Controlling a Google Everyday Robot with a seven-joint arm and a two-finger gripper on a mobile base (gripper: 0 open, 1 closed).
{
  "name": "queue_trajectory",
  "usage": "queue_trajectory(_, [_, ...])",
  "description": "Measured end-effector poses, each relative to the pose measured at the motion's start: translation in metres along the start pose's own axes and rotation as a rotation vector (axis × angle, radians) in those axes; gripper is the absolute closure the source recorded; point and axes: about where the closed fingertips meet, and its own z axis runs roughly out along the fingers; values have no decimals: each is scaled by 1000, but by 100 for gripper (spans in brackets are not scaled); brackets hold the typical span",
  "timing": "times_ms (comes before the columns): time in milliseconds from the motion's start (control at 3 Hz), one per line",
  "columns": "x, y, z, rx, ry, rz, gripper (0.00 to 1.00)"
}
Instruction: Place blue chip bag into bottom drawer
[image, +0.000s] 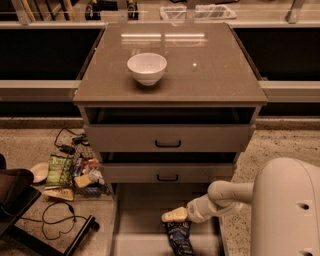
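The blue chip bag (179, 238) is dark blue with white markings. It lies lengthwise near the front of the open bottom drawer (137, 220), on its plain floor. My gripper (173, 216) reaches in from the right on a white arm and hovers low inside the drawer. It is right at the bag's far end, and I cannot see whether it touches the bag. The bag's near end runs to the bottom edge of the view.
A white bowl (147, 68) stands on the cabinet top. The two upper drawers (168, 138) with black handles are slightly pulled out above the gripper. A green snack bag (59, 170), other litter and cables (56, 220) lie on the floor to the left. My white body (287, 210) fills the lower right.
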Motion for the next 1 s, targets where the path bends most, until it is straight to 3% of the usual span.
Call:
queue_trajectory(333, [0,9,-31,10,-15,-49,0])
queue_trajectory(667, [21,29,-97,37,18,-153,0])
queue_trajectory(1000, [39,66,-211,62,53,-349,0])
